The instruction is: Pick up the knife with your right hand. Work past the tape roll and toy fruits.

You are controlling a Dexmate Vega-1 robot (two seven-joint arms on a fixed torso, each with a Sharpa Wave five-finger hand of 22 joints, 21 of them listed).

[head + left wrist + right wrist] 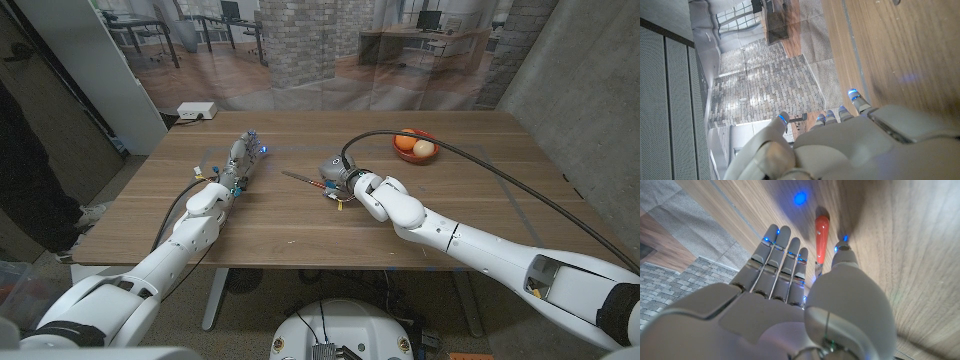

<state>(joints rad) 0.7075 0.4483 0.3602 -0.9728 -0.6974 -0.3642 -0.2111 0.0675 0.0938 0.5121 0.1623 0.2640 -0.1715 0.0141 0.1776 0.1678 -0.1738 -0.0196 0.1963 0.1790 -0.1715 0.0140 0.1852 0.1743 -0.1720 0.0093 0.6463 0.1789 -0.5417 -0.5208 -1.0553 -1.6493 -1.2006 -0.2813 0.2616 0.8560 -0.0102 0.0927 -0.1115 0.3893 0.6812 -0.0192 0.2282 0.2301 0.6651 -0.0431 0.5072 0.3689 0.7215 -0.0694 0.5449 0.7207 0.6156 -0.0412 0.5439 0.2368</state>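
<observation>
The white left hand [243, 158] waits at far left, fingers extended, holding nothing. At centre, the red-handled knife [303, 180] lies on the wooden table [300, 225]; the right hand [340, 172], fingers apart, straddles it, ungrasped. Grasping and lifting remain.

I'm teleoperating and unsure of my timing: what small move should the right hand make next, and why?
Probably close the fingers on the knife: the right hand already straddles its red handle, thumb on one side and fingers on the other, not yet clamped.
</observation>
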